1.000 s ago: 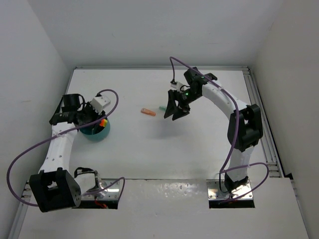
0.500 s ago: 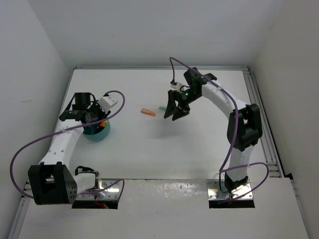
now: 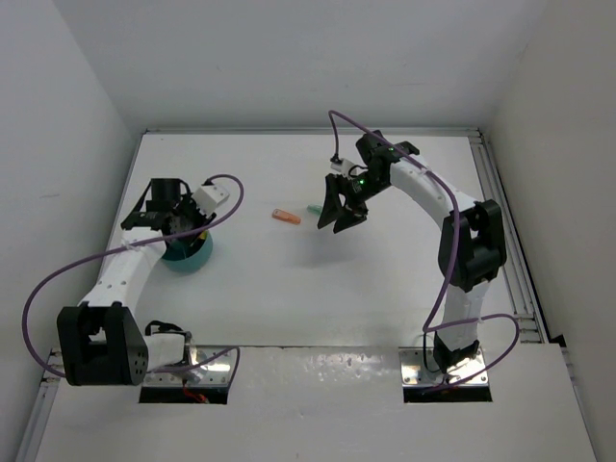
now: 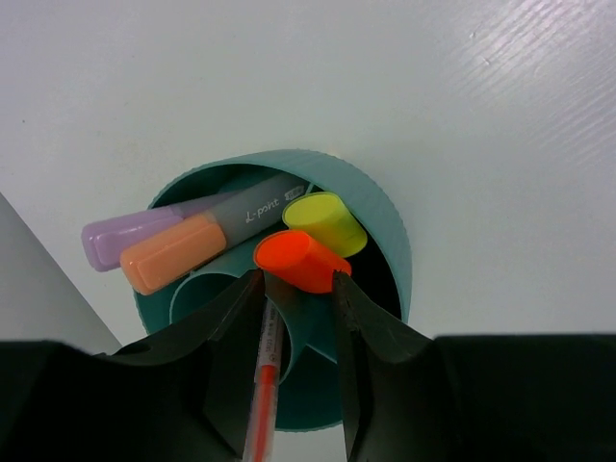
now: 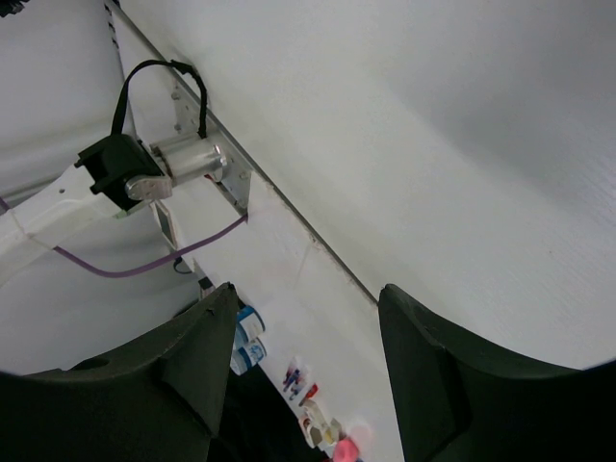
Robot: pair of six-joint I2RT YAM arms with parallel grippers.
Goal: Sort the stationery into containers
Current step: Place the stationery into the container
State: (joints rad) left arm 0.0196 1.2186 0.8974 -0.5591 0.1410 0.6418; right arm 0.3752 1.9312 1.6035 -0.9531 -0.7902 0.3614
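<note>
orange pen (image 4: 262,399) inside left gripper (image 4: 296,289)

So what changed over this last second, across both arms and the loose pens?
The left arm's wrist swung to the right above the teal bowl. The left gripper hangs over it with a thin orange pen between its fingers; whether it grips the pen is unclear. Unchanged: the right gripper stays open above the table, and the orange marker and mint-green marker lie where they were.

White table (image 3: 289,289) with teal bowl (image 3: 193,259), orange marker (image 3: 284,218), mint pen (image 3: 314,209)
</note>
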